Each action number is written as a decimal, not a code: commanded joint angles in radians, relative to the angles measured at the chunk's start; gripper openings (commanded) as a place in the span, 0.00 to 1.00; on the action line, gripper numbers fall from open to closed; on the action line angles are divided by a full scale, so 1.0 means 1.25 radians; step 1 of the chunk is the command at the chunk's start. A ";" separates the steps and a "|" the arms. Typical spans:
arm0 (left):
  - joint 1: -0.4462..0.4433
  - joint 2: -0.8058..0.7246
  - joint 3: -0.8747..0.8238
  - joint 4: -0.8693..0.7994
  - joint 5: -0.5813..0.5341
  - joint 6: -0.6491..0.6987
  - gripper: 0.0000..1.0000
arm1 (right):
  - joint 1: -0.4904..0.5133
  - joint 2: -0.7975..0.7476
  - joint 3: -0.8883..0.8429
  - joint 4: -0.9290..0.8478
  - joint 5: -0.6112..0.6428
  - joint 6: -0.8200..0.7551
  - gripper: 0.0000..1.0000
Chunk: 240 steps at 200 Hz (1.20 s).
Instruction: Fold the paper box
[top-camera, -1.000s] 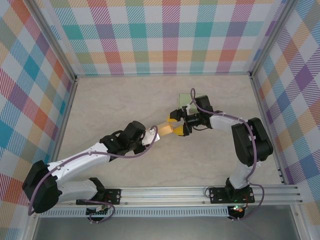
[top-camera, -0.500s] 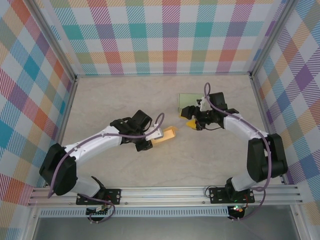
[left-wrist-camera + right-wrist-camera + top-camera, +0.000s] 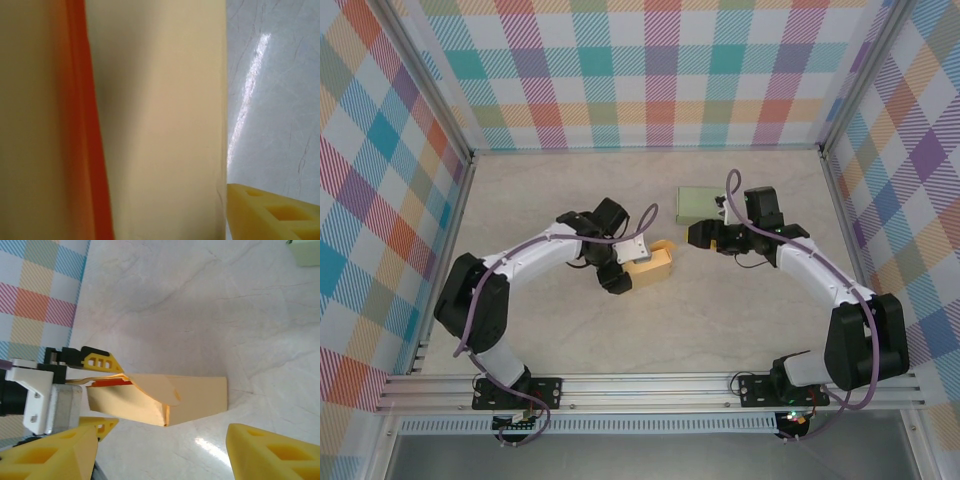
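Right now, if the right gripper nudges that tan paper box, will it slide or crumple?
It would probably slide easily: the paper box looks light, and the table is glossy. Its thin walls would likely buckle under a firm push. The loose flap looks floppy and may swing.

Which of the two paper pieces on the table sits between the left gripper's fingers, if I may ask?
The tan box, mid-table: the left gripper straddles its end. The pale green piece lies flat farther back.
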 commanded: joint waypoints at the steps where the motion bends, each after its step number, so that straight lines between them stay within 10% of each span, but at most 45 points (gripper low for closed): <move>1: 0.006 -0.009 0.045 -0.030 0.004 0.031 0.70 | 0.018 -0.013 0.002 -0.020 0.042 -0.074 0.69; 73: 0.000 -0.179 -0.021 0.019 0.023 -0.010 0.89 | 0.070 -0.009 0.024 -0.024 0.053 -0.216 0.75; 137: -0.053 -0.406 -0.359 0.471 -0.170 -0.115 1.00 | 0.098 0.074 0.082 -0.030 0.034 -0.301 0.77; 240: -0.062 -0.304 -0.398 0.611 -0.195 -0.127 1.00 | 0.154 0.168 0.167 -0.078 0.113 -0.353 0.68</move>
